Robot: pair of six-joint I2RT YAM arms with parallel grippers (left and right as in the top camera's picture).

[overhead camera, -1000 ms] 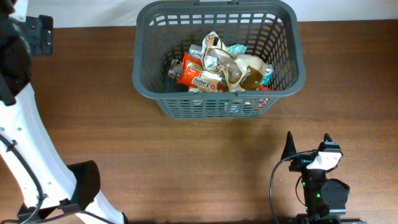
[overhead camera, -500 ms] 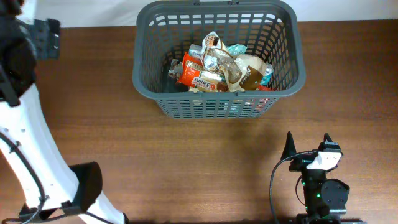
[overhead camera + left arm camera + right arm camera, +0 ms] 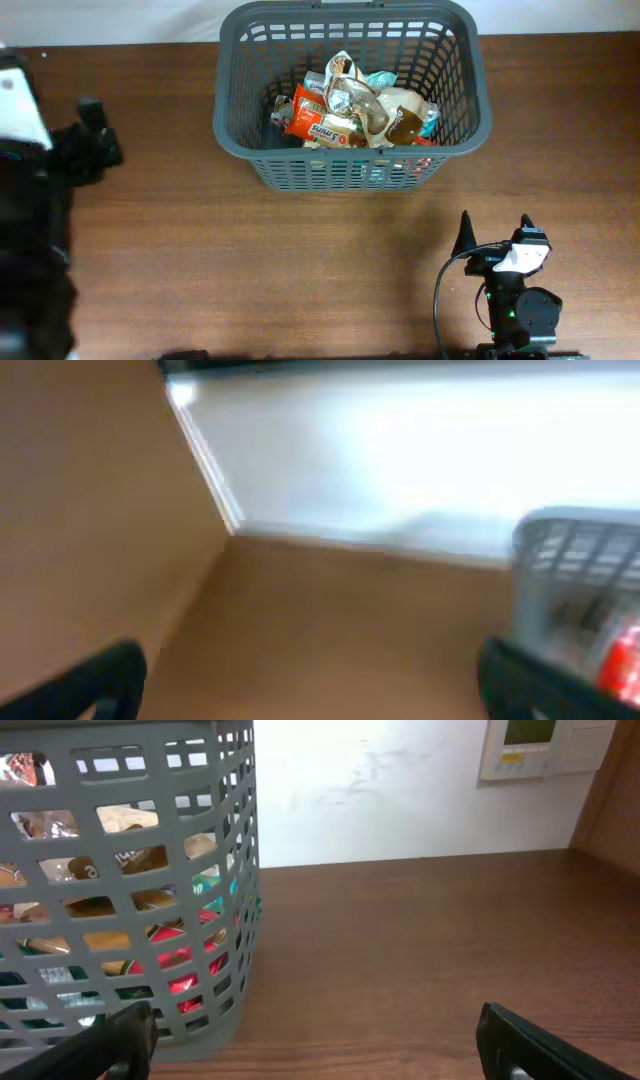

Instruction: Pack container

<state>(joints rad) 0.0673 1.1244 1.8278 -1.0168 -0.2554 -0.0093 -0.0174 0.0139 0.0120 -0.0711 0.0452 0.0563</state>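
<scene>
The container point(image 3: 470, 110), a large dark grey slotted basket, stands at the back middle of the table. Several snack packets point(image 3: 350, 112) lie in it, among them an orange one. It also shows in the right wrist view point(image 3: 235, 870) and, blurred, at the right edge of the left wrist view point(image 3: 580, 560). My right gripper point(image 3: 495, 232) rests near the front edge, right of middle, open and empty; its fingers point(image 3: 315, 1045) frame bare table. My left gripper point(image 3: 315, 680) is open and empty over the table's left side, well left of the container.
The brown wooden table point(image 3: 330, 250) ends at a white wall at the back point(image 3: 400, 790). A wall panel point(image 3: 540, 745) is mounted at the upper right in the right wrist view. My left arm point(image 3: 35, 210) fills the overhead view's left edge.
My left arm has swung toward the front along the left edge, now blurred and large in the overhead view. The right arm and the container have not moved.
</scene>
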